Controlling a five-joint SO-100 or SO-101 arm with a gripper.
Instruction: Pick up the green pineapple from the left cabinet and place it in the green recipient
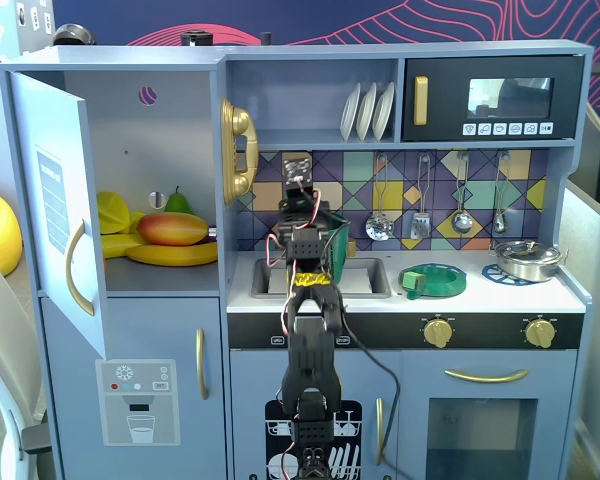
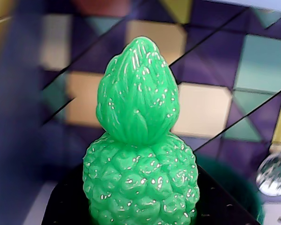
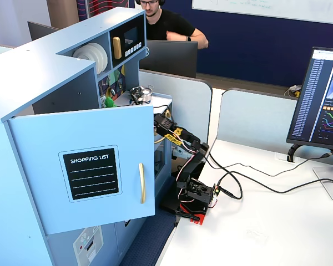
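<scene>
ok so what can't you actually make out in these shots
- Hand: in a fixed view the arm hides it; fingertips cut off in the wrist view.
- Tall dark-green plastic cup: mostly behind the arm; blurred in the wrist view.
- Bumpy bright-green plastic toy pineapple: base cut off by the wrist view's bottom edge.

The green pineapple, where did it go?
The green pineapple fills the middle of the wrist view, upright in the claw in front of the colourful tiled wall, out of the left cabinet and near the sink.
</scene>
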